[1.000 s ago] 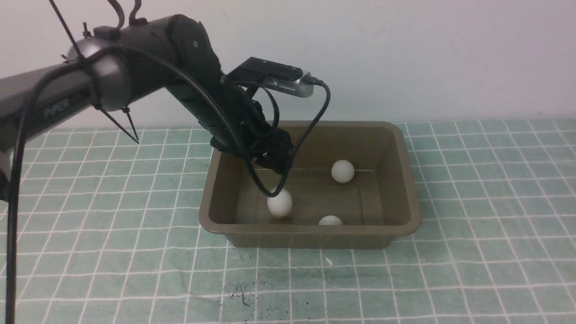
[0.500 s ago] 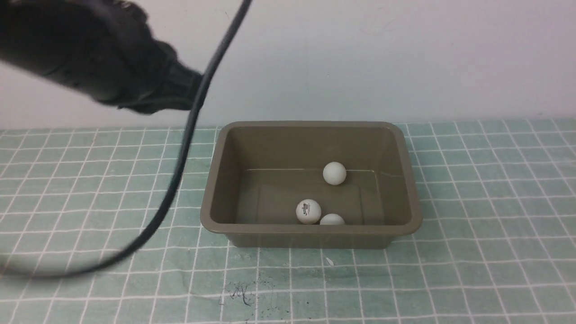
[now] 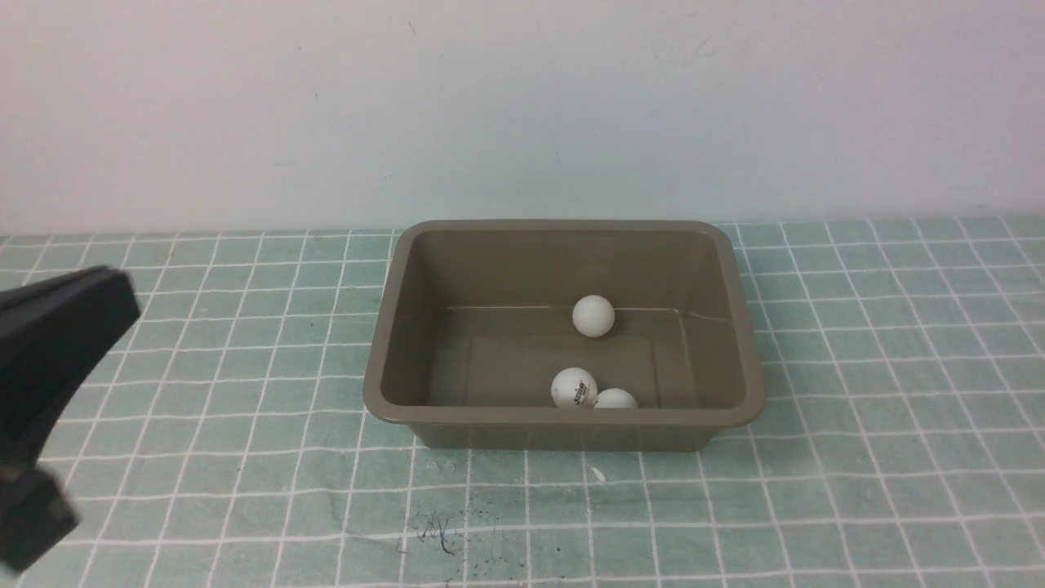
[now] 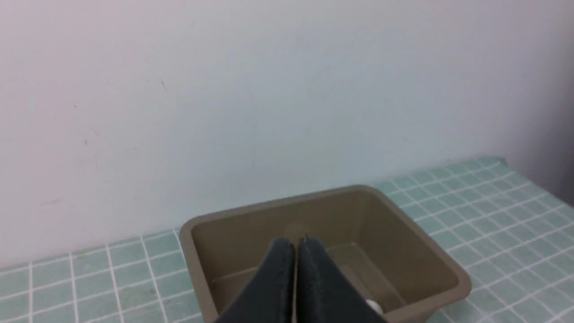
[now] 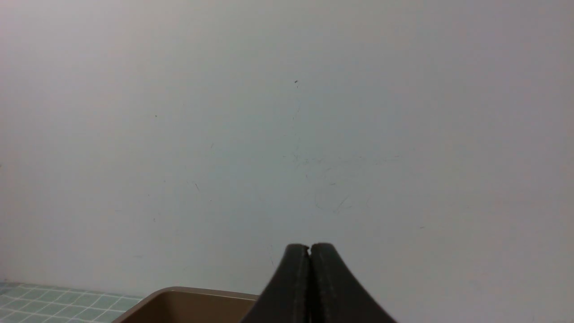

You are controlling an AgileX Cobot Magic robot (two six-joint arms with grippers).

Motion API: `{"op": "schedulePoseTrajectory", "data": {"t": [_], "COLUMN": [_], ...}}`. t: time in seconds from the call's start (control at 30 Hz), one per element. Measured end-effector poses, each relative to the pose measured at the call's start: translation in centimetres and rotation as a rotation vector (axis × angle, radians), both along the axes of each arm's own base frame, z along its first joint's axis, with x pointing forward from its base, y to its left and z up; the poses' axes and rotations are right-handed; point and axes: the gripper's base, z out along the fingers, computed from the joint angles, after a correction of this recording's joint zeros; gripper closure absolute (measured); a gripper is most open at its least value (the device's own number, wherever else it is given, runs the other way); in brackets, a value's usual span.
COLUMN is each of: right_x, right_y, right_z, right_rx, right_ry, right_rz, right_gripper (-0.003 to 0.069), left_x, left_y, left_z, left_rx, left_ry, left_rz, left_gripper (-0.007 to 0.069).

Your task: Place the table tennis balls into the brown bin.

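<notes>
The brown bin stands on the checked cloth in the middle of the front view. Three white table tennis balls lie inside it: one near the back wall, one with a dark logo by the front wall, and one touching it, half hidden by the rim. My left gripper is shut and empty, pulled back from the bin; a sliver of one ball shows beside it. A dark part of the left arm sits at the left edge. My right gripper is shut and empty, facing the wall.
The table carries a teal cloth with a white grid. A pale wall rises right behind the bin. A corner of the bin's rim shows low in the right wrist view.
The left arm has swung out of the bin to the near left edge, and its gripper has shut. The dropped ball rolled right to the front ball. The back ball drifted slightly left.
</notes>
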Motion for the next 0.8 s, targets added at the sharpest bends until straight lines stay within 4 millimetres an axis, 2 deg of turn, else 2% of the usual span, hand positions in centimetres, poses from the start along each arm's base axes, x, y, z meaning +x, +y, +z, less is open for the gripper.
{"op": "schedulePoseTrajectory", "data": {"t": [0.2,0.27,0.43,0.47,0.53,0.6,0.8], "right_x": [0.0,0.0,0.0,0.0,0.0,0.1,0.1], "right_y": [0.0,0.0,0.0,0.0,0.0,0.0,0.0], "right_z": [0.0,-0.1,-0.1,-0.1,-0.2,-0.2,-0.2], "right_rx": [0.002,0.002,0.001,0.001,0.000,-0.001,-0.002], "right_ry": [0.002,0.004,0.008,0.012,0.016,0.020,0.022], "right_rz": [0.000,0.000,-0.001,-0.003,-0.004,-0.005,-0.006], "right_gripper": [0.0670,0.0670,0.0670,0.0670,0.0670,0.0670,0.0670], "left_x": [-5.8,-6.6,-5.7,-5.0,-4.5,-3.5,-2.5], "left_y": [2.6,3.0,2.8,2.7,2.7,3.0,3.5], "left_z": [-1.6,-2.6,-5.6,-7.1,-8.4,-11.2,-17.1], "left_rx": [-0.040,-0.031,0.094,0.133,0.156,0.202,0.239], "left_ry": [-0.233,-0.270,-0.234,-0.191,-0.154,-0.069,0.123], "left_rz": [0.005,0.009,0.045,0.095,0.143,0.250,0.350], "left_gripper": [0.0629,0.0629,0.0629,0.0629,0.0629,0.0629,0.0629]}}
